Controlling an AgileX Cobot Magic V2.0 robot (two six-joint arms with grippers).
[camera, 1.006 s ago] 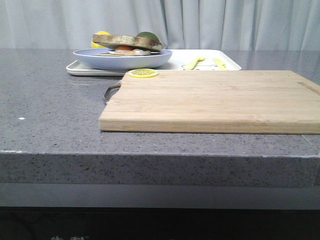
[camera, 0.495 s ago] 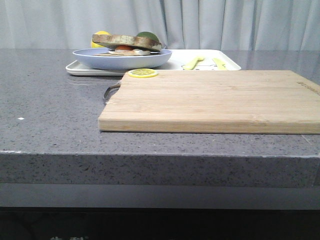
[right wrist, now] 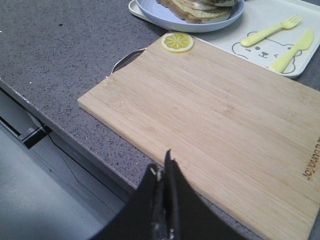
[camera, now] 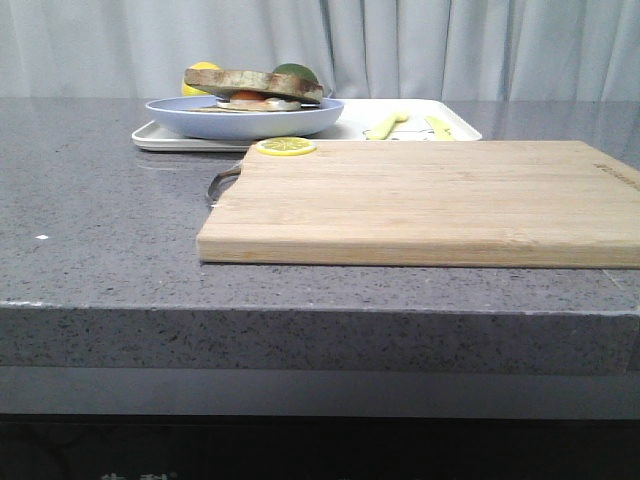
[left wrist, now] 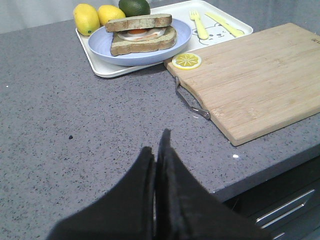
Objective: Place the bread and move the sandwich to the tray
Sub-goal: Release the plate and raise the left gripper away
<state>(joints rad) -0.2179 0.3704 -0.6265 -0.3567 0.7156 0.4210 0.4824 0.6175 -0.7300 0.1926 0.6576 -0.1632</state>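
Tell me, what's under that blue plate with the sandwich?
The blue plate sits on a white tray, which also holds a yellow fork and knife. Whatever part of the tray lies beneath the plate is covered, so nothing more shows there.

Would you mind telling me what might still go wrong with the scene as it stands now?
The plate sits at the tray's near-left end, its rim close to the tray's edge; a bump might tip it. The top bread lies slightly askew on the sandwich and might slide if jolted. The lemon slice rests on the cutting board's corner beside the plate, where an arm returning there could knock it off.
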